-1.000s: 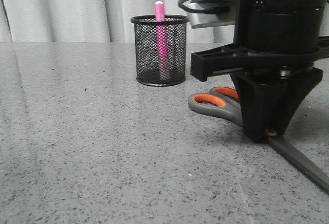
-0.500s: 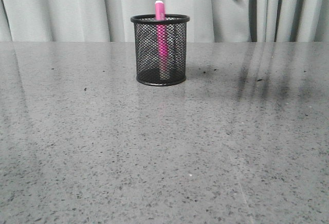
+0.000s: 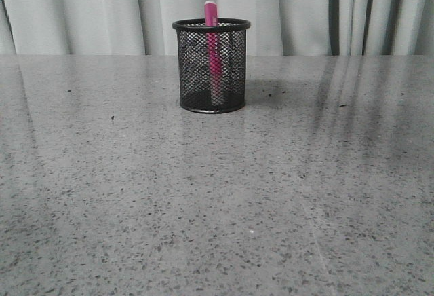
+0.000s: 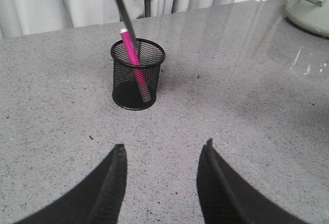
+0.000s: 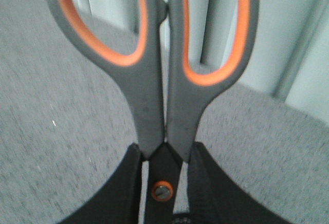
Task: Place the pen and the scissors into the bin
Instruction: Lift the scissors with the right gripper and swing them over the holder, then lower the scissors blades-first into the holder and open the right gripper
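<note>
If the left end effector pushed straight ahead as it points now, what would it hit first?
Probably the bin, which sits ahead of the open left end effector with the pen inside; only bare table lies between. Depth is uncertain.

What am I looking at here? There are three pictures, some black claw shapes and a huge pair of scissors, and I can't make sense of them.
It is a robot with two arms, each ending in a two-fingered gripper, and three cameras. One picture looks forward over the grey table. The other two come from cameras on the wrists, so each shows its own fingers at the bottom edge.

On the table stands a black mesh bin with a pink pen already upright inside.

The left gripper is open and holds nothing. The right gripper is shut on the scissors near their orange pivot, handles away from the fingers. From the left wrist view, the dark blades hang above the bin, near its rim.
</note>
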